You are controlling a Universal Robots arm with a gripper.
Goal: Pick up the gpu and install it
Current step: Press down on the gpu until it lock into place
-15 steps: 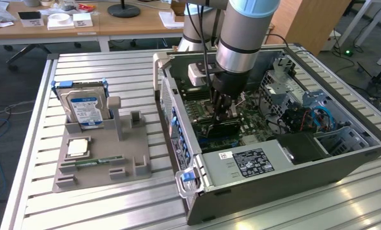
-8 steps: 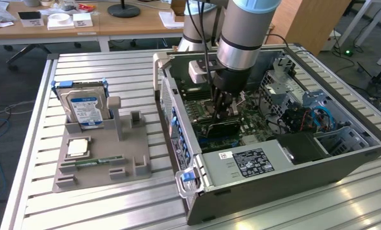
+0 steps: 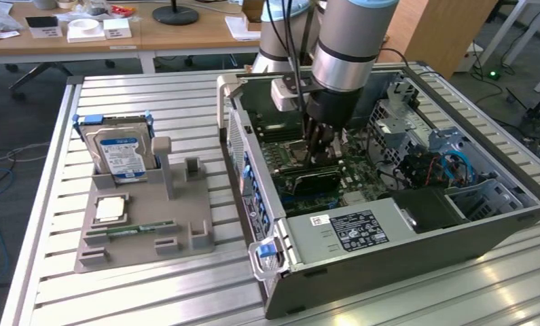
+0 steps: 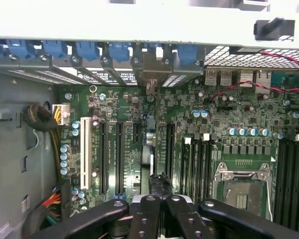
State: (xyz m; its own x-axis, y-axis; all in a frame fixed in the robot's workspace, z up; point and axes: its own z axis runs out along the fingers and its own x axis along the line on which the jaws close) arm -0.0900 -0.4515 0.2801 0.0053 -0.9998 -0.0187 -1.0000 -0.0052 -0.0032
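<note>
The exterior view is looking down from above at the open computer case (image 3: 405, 224); the wrist view is looking closely down at its motherboard (image 4: 139, 144), which both are sharing.

The motherboard (image 4: 139, 129) is dark green, dotted with pale blue capacitor tops and crossed by black slots beside one white slot (image 4: 83, 152). Above it, blue clips (image 4: 122, 51) line the grey computer case (image 3: 405, 272). The tool (image 4: 159, 219) is black. Left of the case in the exterior view, a silver hard drive (image 3: 120, 153) bears a blue-white label on a grey holder (image 3: 142, 231), atop the silver ribbed bench (image 3: 161, 299).
</note>
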